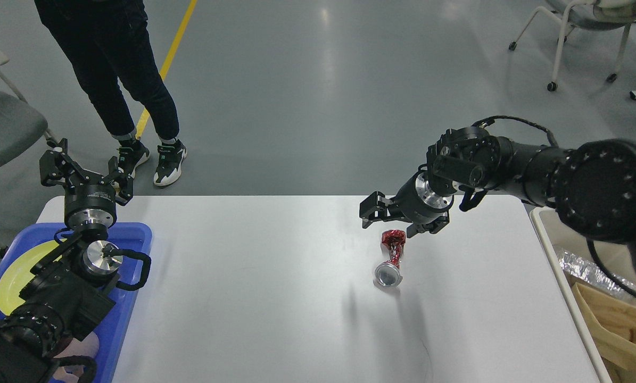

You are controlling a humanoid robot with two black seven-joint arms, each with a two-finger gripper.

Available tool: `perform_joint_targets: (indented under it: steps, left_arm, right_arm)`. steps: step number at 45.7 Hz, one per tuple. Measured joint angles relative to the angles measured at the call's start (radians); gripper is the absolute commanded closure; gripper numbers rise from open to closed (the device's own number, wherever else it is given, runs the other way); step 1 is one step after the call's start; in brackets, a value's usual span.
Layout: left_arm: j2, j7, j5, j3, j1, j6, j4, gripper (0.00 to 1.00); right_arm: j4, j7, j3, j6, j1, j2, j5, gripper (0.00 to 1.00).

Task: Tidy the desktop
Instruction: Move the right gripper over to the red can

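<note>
Right claw (pixel 397 219), fingers spread, hovers over a crushed red can (pixel 391 258) lying mid-desk (pixel 254 298) toward the far edge; it likely must drop and pinch it for the bin (pixel 562 276). Left claw (pixel 86 170), spread, idles above the blue tray (pixel 137 234)

I can read no text, label, brand or number anywhere. The crushed red can (pixel 391 259) on the desktop (pixel 254 298) shows only red foil with no legible print. My arms carry faint markings I can't read.
</note>
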State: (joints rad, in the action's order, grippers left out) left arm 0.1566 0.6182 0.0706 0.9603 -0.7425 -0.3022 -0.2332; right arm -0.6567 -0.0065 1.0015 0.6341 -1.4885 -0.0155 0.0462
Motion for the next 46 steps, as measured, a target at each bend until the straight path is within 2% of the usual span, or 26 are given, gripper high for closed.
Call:
perform_joint_targets:
  steps: [7, 16, 25, 36, 46]
  left_arm:
    - [0.0, 0.0, 0.0, 0.0, 0.0, 0.0, 0.0, 0.03]
    - [0.0, 0.0, 0.0, 0.0, 0.0, 0.0, 0.0, 0.03]
    - [0.0, 0.0, 0.001, 0.0, 0.0, 0.0, 0.0, 0.03]
    - [0.0, 0.0, 0.001, 0.0, 0.0, 0.0, 0.0, 0.03]
    - [0.0, 0.0, 0.0, 0.0, 0.0, 0.0, 0.0, 0.03]
  right_arm:
    - [0.049, 0.0, 0.0, -0.063, 0.096, -0.008, -0.001, 0.0]
    - [0.07, -0.002, 0.003, -0.21, 0.18, -0.013, -0.014, 0.0]
    - [0.099, -0.004, 0.039, -0.312, 0.235, -0.024, -0.04, 0.0]
    - [0.136, -0.004, 0.086, -0.504, 0.304, -0.065, -0.048, 0.0]
    - [0.136, -0.004, 0.088, -0.544, 0.324, -0.081, -0.048, 0.01]
